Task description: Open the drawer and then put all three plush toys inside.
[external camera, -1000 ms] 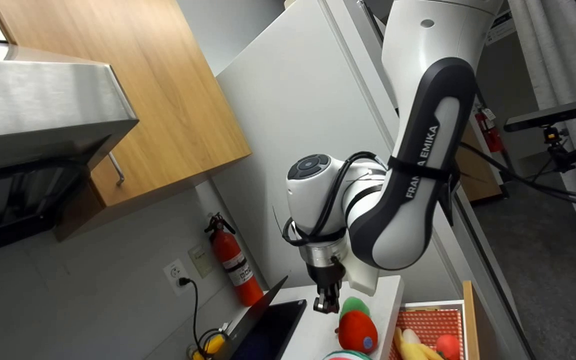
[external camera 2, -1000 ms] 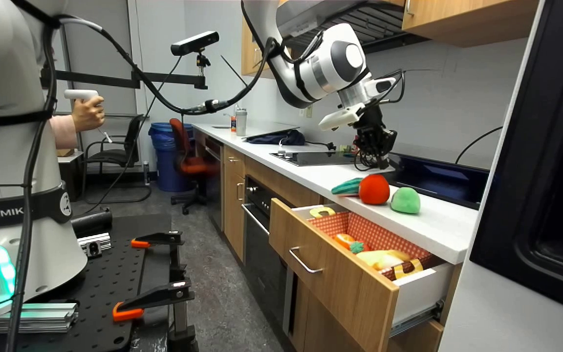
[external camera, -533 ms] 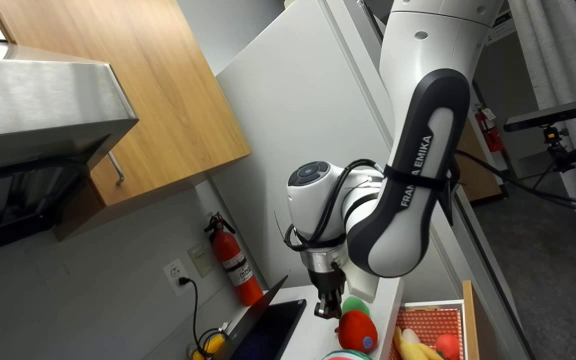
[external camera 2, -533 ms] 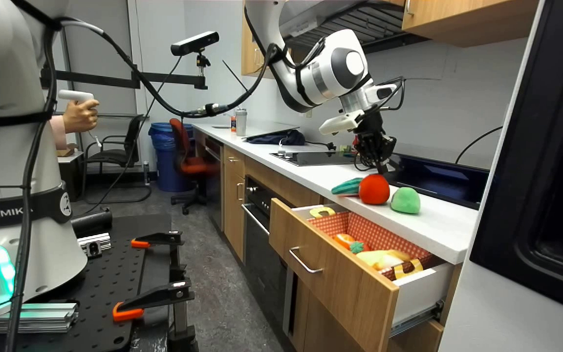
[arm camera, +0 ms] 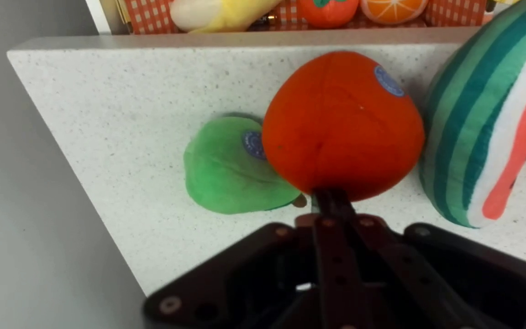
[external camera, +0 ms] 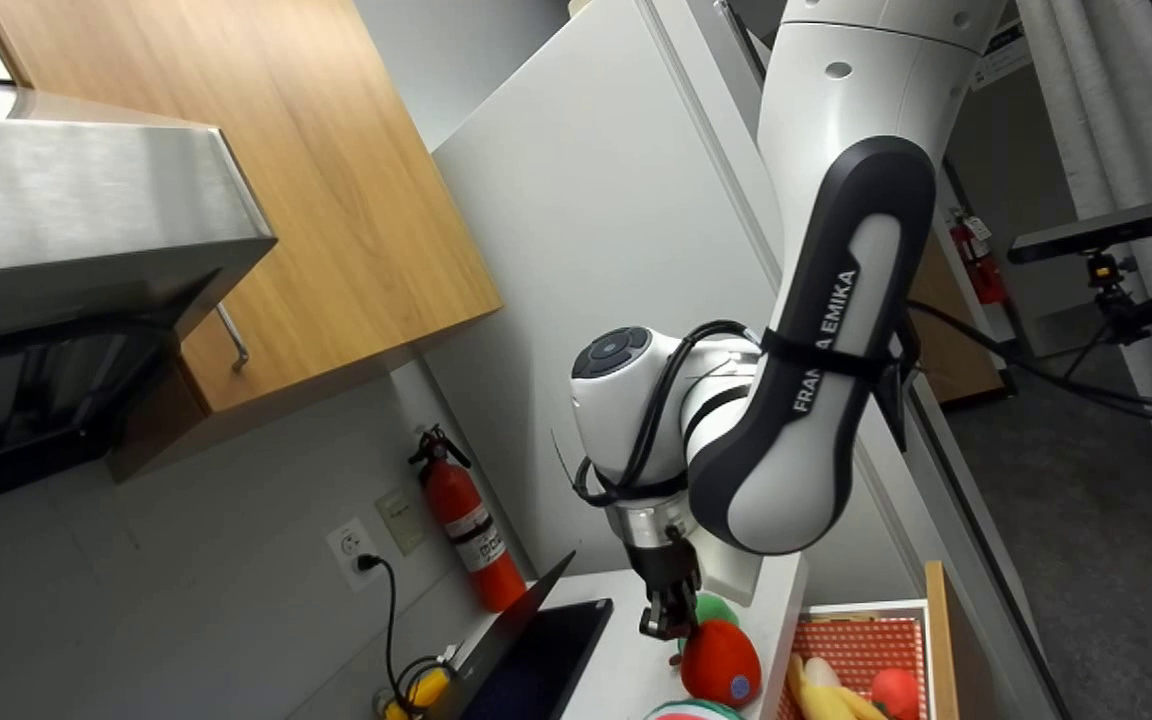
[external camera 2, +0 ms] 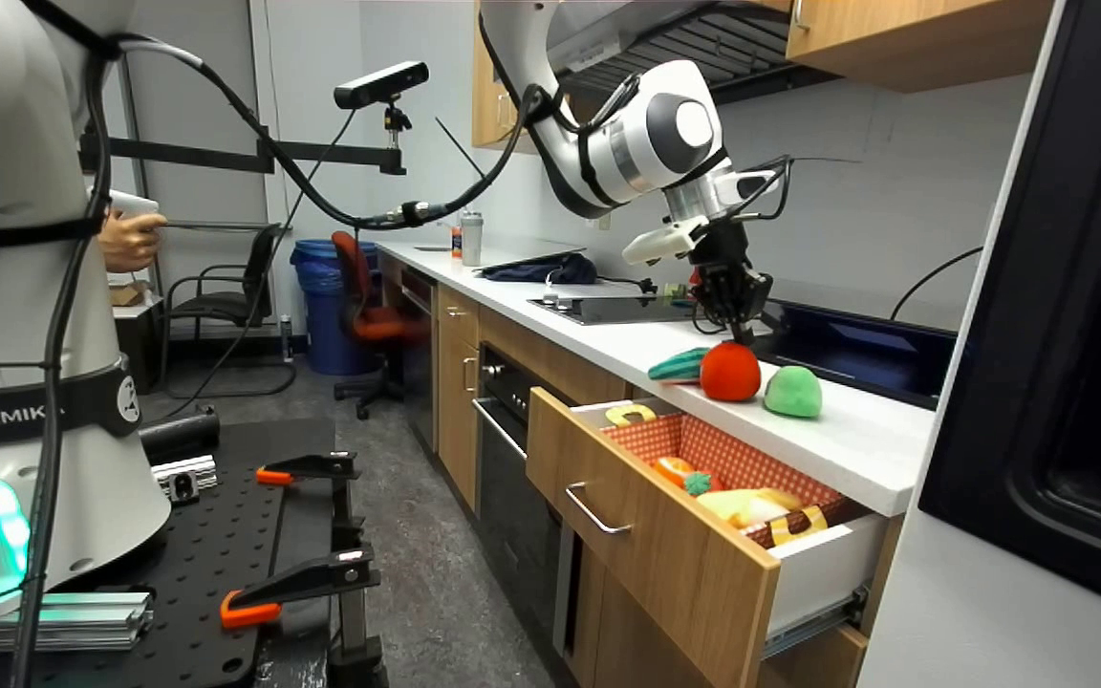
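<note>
While the drawer (external camera 2: 675,554) is standing open below the edge of the table (arm camera: 130,96), 3 plush toys are waiting up top: the green toy (arm camera: 231,173), the watermelon toy (arm camera: 477,123) and, between them, the red toy (arm camera: 345,123), which is looking like the pick! The fingers (arm camera: 332,249) are standing together, nothing showing between them, and their tips are apparently touching the red toy on the side away from the drawer. So we're reading a push here, not a pinch, and that's suiting something this round and plump.

How to be doing it cleanly? Low contact is paying best: too high, and the tips could be squashing the toy or riding over it. They're meeting it a shade toward the green toy's side of its middle, so a small sideways correction is looking wise; otherwise the toy could be swivelling into the watermelon toy. The line is running straight for the table's edge, and slow and even is winning, because a hard knock could be sending the red toy right past the drawer!
</note>
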`<state>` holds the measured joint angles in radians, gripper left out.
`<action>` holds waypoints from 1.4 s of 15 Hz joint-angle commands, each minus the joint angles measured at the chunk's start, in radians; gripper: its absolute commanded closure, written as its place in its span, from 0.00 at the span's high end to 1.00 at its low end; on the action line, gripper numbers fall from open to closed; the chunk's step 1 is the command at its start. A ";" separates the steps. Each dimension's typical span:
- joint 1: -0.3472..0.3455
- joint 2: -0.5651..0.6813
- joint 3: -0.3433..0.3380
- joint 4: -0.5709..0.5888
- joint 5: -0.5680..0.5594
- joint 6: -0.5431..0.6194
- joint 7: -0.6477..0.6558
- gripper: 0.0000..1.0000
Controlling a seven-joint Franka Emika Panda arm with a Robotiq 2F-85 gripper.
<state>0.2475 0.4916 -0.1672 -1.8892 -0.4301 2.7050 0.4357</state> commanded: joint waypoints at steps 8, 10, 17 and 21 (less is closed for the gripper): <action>0.006 -0.009 0.016 0.064 0.012 -0.273 -0.007 0.00; -0.017 -0.033 0.004 -0.026 -0.013 -0.244 -0.005 0.00; -0.047 -0.074 -0.019 -0.139 -0.051 -0.260 -0.006 0.00; -0.054 -0.088 -0.020 -0.171 -0.066 -0.263 -0.006 0.00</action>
<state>0.2019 0.4422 -0.1908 -2.0208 -0.4735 2.4497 0.4336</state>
